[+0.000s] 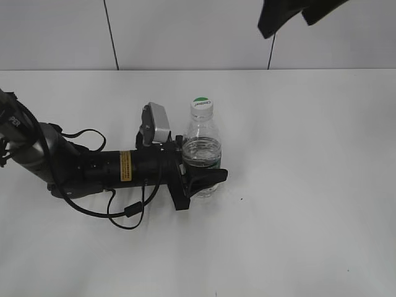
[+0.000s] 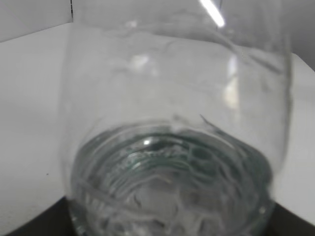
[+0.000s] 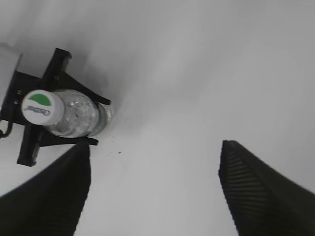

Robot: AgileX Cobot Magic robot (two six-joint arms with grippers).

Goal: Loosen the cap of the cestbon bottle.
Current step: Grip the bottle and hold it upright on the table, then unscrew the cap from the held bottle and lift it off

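Note:
The cestbon bottle [image 1: 201, 139] stands upright on the white table [image 1: 309, 198]; it is clear, partly filled with water, with a green label band. Its white cap [image 1: 201, 106] with a green top sits on the neck. My left gripper [image 1: 202, 163] is shut on the bottle's lower body, one black finger in front and one behind. The left wrist view is filled by the bottle [image 2: 172, 123] at close range. My right gripper [image 3: 155, 187] is open and empty, high above the table to the right of the bottle [image 3: 81, 115] and its cap [image 3: 38, 105]; it shows at the top of the exterior view [image 1: 297, 15].
The left arm with its cables [image 1: 117, 207] lies low across the table's left side. A white wall with dark seams [image 1: 111, 34] runs behind the table's far edge.

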